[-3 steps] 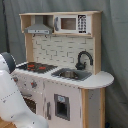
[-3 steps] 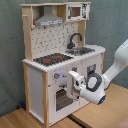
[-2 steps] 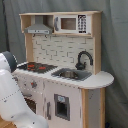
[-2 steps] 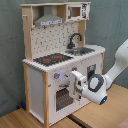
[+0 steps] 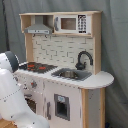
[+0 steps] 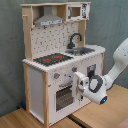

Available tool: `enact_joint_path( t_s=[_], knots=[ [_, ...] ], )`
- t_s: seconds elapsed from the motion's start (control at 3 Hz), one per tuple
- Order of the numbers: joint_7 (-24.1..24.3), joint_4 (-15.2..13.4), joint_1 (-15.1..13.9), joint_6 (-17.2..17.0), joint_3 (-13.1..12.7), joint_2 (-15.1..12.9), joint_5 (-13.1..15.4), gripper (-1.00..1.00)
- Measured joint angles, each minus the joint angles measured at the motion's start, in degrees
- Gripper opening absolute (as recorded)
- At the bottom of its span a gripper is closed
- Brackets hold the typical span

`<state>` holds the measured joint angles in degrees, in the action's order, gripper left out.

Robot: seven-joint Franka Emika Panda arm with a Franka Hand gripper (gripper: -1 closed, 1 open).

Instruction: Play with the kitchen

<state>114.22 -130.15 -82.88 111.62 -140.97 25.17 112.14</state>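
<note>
A grey curtain (image 5: pixel 114 45) backs the scene. The kitchen (image 6: pixel 55 55) stands on a wooden table (image 6: pixel 107 112). The gripper (image 6: pixel 80 86) sits at the oven door (image 6: pixel 64 96); its jaws are open.

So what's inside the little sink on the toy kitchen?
In the first exterior view the grey sink looks empty, with the black faucet curving above it. In the second exterior view its rim hides the bottom of the basin, so that part can't be seen there.
</note>
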Motion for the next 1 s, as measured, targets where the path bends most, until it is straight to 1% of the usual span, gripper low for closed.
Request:
enact_joint_path(
  t_s=[0.33,0.67,1.0],
  knots=[
    [1.7,2.2,-1.4,3.2,0.0,3.8,0.0,1.00],
    [1.7,2.6,-1.6,3.6,0.0,3.8,0.0,1.00],
    [1.7,2.6,-1.6,3.6,0.0,3.8,0.0,-1.00]
  ],
)
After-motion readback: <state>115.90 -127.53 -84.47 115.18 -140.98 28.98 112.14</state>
